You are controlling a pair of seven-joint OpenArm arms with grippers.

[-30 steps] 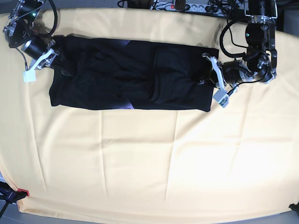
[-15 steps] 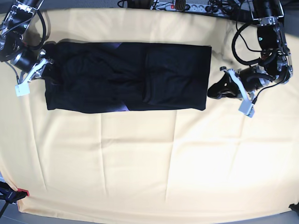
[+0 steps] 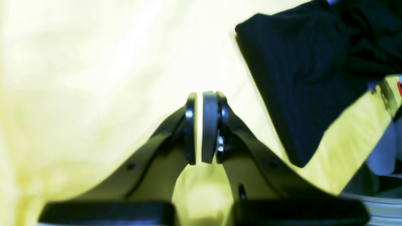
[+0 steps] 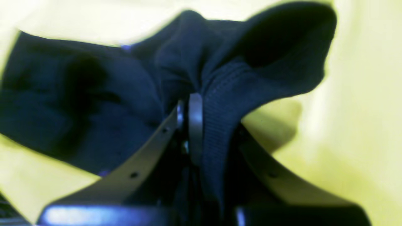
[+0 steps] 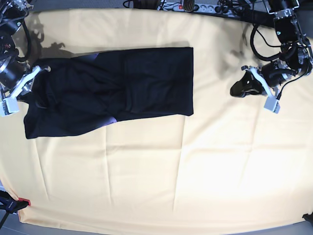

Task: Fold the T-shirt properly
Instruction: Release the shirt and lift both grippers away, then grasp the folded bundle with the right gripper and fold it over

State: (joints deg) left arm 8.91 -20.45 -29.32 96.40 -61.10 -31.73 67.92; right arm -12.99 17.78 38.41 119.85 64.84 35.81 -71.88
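The black T-shirt (image 5: 122,83) lies as a long folded strip across the back left of the yellow cloth, plain side up. My right gripper (image 5: 38,73) is at the strip's left end. In the right wrist view the right gripper (image 4: 201,125) is shut on a ribbed edge of the T-shirt (image 4: 220,94), which bunches up over it. My left gripper (image 5: 235,90) is to the right of the shirt, apart from it. In the left wrist view the left gripper (image 3: 198,125) is shut and empty, with a T-shirt corner (image 3: 298,78) beyond it.
A yellow cloth (image 5: 195,171) covers the whole table. A power strip and cables (image 5: 190,6) run along the back edge. A red and black clamp (image 5: 17,203) sits at the front left corner.
My right gripper has dragged the T-shirt leftward, and its left end now sags toward the front. My left gripper let go of the right edge and drew back to the right.
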